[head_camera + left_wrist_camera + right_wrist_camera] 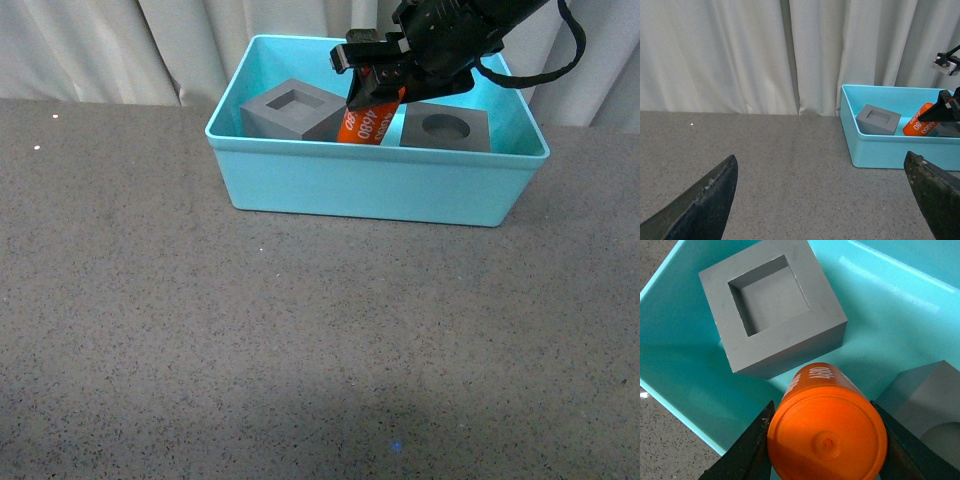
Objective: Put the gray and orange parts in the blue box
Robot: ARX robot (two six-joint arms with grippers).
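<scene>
Over the blue box (370, 185), our right gripper (373, 95) clamps the orange cylinder (364, 124), tilted between the square-recess cube (292, 108) and round-recess cube (445, 127); we should lower it clear of both, then release. Meanwhile our left gripper (820, 157) hangs wide open.

Right pincer (372, 98) clamped, left pincer (820, 165) wide.

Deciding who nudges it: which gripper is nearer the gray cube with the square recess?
Right. The right gripper holds the orange cylinder inside the blue box, close beside that cube. The left gripper, jaws open, sits outside the box, off over the table.
</scene>
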